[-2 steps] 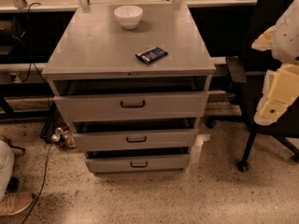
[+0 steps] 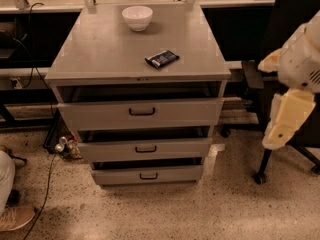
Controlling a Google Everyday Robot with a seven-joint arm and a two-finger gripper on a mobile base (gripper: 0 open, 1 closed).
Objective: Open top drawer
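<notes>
I have the grey metal table (image 2: 100,49) filling most of my view, its top flat and matte. Just under its front edge is the top drawer (image 2: 95,115), the widest flat front, with a dark gap above it and a dark loop handle (image 2: 142,112) at its centre. A narrower middle drawer (image 2: 105,150) and a bottom drawer (image 2: 115,176) stack below. A black wheeled chair (image 2: 289,9) stands off the right edge. The gripper (image 2: 283,120), cream and blocky, hangs beside that edge, well apart from the handle; whether it is spread or closed I cannot tell. A round white bowl (image 2: 137,17) sits near the back edge. A dark glossy packet (image 2: 162,59) lies nearer the front edge, and I can't read its print.
</notes>
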